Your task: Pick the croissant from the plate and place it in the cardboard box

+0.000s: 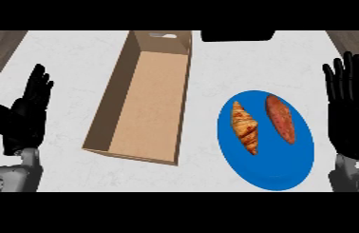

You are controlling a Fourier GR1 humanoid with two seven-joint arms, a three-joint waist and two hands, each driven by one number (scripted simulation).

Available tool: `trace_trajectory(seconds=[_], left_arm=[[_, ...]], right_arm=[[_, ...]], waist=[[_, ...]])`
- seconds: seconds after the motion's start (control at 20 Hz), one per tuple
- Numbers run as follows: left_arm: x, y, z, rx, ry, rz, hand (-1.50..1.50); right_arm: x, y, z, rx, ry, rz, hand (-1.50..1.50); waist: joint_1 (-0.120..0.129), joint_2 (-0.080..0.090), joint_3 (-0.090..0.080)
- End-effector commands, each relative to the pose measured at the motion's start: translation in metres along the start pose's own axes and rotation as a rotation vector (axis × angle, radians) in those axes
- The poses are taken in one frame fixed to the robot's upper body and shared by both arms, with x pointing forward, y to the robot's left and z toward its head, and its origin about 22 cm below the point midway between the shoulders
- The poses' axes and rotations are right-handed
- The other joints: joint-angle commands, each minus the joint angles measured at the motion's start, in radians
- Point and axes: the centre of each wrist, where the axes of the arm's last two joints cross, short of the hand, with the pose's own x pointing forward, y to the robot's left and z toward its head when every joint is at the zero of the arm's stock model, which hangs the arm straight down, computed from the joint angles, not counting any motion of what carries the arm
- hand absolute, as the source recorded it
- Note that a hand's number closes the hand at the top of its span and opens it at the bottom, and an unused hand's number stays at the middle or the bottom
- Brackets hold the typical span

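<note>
A golden-brown croissant (245, 126) lies on the left half of a blue plate (270, 172) at the right of the counter. Beside it on the plate rests a reddish sweet potato (280, 118). An open cardboard box (114, 96), long and narrow, stands left of the plate with nothing inside. My right hand (345, 111) rests open at the right edge, fingers up, just right of the plate. At the left edge my left hand (26, 111) rests open too, apart from the box.
A dark object (237, 35) sits at the counter's far edge, right of the box's far end. White counter surface shows between the box and the plate.
</note>
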Motion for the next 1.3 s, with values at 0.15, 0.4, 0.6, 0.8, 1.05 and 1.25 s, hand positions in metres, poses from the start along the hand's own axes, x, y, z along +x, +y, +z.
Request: trace_trajectory(seconds=[0.15,0.4,0.6,0.8,1.05,1.25], left_arm=[[-0.01,0.025,-0.005,-0.005,0.004,-0.228,0.0],[-0.023,0.019,-0.001,-0.073,0.044,-0.293,0.0],[-0.052,0.028,0.003,-0.033,0.095,-0.334,0.0],[-0.043,0.035,-0.005,-0.036,0.087,-0.322,0.0],[-0.055,0.045,0.003,-0.041,0.105,-0.341,0.0],[-0.044,0.027,-0.008,-0.054,0.098,-0.334,0.0]], right_arm=[[-0.012,0.011,0.002,0.5,0.215,0.209,-1.5],[0.029,-0.019,-0.027,0.923,0.028,0.906,-1.5],[-0.036,-0.041,-0.015,0.966,0.164,0.531,-1.5],[-0.033,-0.046,-0.056,1.063,0.063,0.441,-1.5],[-0.008,-0.03,-0.077,1.175,-0.06,0.802,-1.5],[0.013,-0.003,-0.101,1.321,-0.014,1.057,-1.5]], waist=[[0.057,0.016,-0.02],[0.095,0.021,-0.036],[0.043,0.018,-0.016],[0.038,0.01,-0.017],[0.036,0.004,-0.018],[0.043,0.006,-0.019]])
